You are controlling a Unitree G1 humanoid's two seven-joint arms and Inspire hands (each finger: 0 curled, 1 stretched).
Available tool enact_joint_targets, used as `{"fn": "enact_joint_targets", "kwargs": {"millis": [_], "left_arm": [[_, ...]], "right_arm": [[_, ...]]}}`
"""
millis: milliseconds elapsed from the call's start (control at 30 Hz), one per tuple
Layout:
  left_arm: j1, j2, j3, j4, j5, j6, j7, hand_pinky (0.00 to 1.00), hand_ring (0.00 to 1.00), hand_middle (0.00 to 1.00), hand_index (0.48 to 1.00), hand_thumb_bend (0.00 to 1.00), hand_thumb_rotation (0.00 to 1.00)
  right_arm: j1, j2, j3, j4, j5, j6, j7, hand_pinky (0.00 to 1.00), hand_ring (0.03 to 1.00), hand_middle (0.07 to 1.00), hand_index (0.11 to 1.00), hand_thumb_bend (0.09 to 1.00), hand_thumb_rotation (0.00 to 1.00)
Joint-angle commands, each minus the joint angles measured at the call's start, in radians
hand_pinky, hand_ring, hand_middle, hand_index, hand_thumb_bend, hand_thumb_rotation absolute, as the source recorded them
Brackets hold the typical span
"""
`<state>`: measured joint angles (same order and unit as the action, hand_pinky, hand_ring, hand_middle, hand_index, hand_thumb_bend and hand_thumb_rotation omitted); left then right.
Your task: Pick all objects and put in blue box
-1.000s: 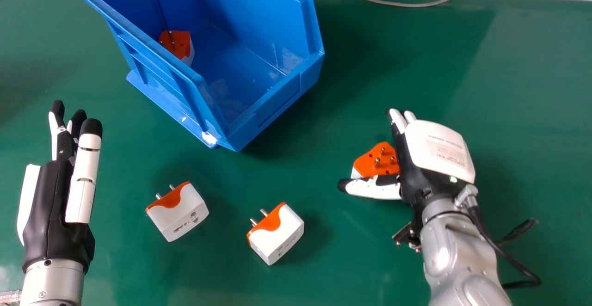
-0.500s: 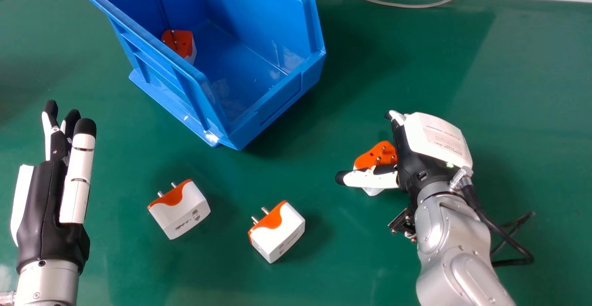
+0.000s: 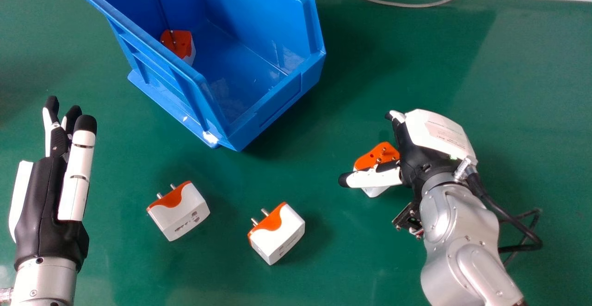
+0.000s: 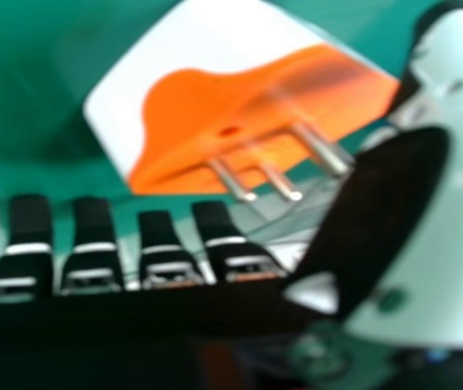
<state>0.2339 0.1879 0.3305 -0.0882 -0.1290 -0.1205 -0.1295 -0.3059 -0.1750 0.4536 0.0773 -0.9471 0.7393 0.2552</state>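
Observation:
In the head view my right hand (image 3: pixel 432 135) is at the right, open, its thumb passing over an orange and white adapter (image 3: pixel 377 156) on the table. The right hand view has that adapter (image 4: pixel 215 97) with its pins toward my right hand (image 4: pixel 378 219), between thumb and fingertips. My left hand (image 3: pixel 44 204) stays open at the left edge, holding nothing. Two more adapters, one left (image 3: pixel 180 213) and one nearer the middle (image 3: pixel 280 236), lie between the hands. The blue box (image 3: pixel 273 107) stands at the upper left with one adapter (image 3: pixel 178 45) inside.
A grey cable (image 3: pixel 407 5) curves along the far edge of the green table (image 3: pixel 532 112), by a pale wall strip. A black cable (image 3: pixel 513 225) loops beside my right wrist.
My right hand has tilted and its forearm has swung, with the thumb now farther up across the adapter and white showing below it. My left hand has shifted slightly left.

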Motion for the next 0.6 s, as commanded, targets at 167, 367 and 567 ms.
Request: {"fn": "enact_joint_targets", "kwargs": {"millis": [167, 367, 567], "left_arm": [[0.001, 0.016, 0.015, -0.029, -0.024, 0.012, -0.006, 1.00, 1.00, 1.00, 1.000, 0.47, 0.91], [0.002, 0.018, 0.021, -0.027, -0.034, 0.010, -0.007, 1.00, 1.00, 1.00, 1.000, 0.48, 0.91], [-0.004, 0.018, 0.015, -0.029, -0.019, 0.010, 0.005, 1.00, 1.00, 1.00, 1.000, 0.49, 0.90]], "right_arm": [[-0.021, -0.035, 0.016, -0.066, -0.025, 0.051, 0.065, 0.84, 0.900, 0.954, 0.918, 0.669, 0.42], [-0.011, -0.055, 0.033, -0.092, -0.030, 0.056, 0.082, 0.85, 0.903, 0.955, 0.918, 0.662, 0.40], [-0.017, -0.081, 0.048, -0.084, -0.024, 0.047, 0.101, 0.84, 0.902, 0.953, 0.915, 0.659, 0.39]]}}
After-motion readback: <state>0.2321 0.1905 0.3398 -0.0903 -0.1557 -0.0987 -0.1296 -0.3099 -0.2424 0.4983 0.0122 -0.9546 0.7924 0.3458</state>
